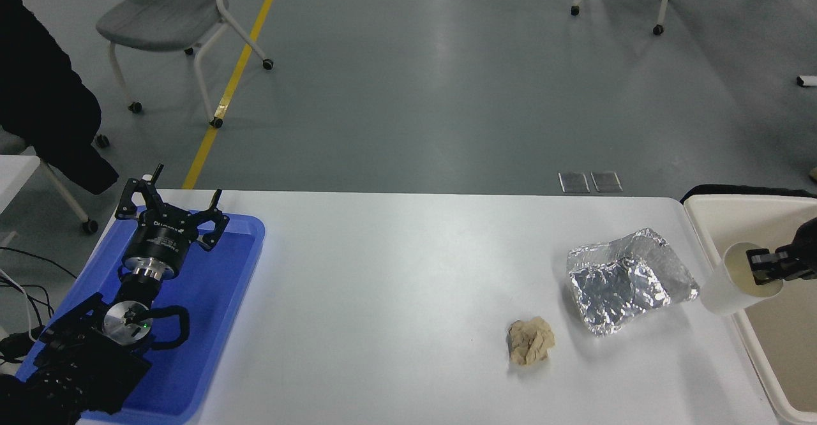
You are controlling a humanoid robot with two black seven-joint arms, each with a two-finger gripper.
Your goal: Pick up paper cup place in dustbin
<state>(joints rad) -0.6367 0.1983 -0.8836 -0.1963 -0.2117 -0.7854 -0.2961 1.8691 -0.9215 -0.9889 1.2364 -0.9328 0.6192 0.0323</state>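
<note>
The paper cup (734, 284) is white with a cream inside and hangs tilted, its mouth turned to the right, above the left rim of the dustbin (708, 233). My right gripper (763, 267) comes in from the right edge and is shut on the cup's rim, one finger inside the mouth. The dustbin is a large cream-white bin at the table's right end, partly cut off by the picture's edge. My left gripper (171, 203) is open and parked over the blue tray at the lower left.
A crinkled silver foil tray (629, 279) lies just left of the cup. A crumpled tan paper ball (530, 341) lies nearer the front. A blue tray (223, 297) lies at the left. A dark coat hangs at the far left, chairs on the floor behind.
</note>
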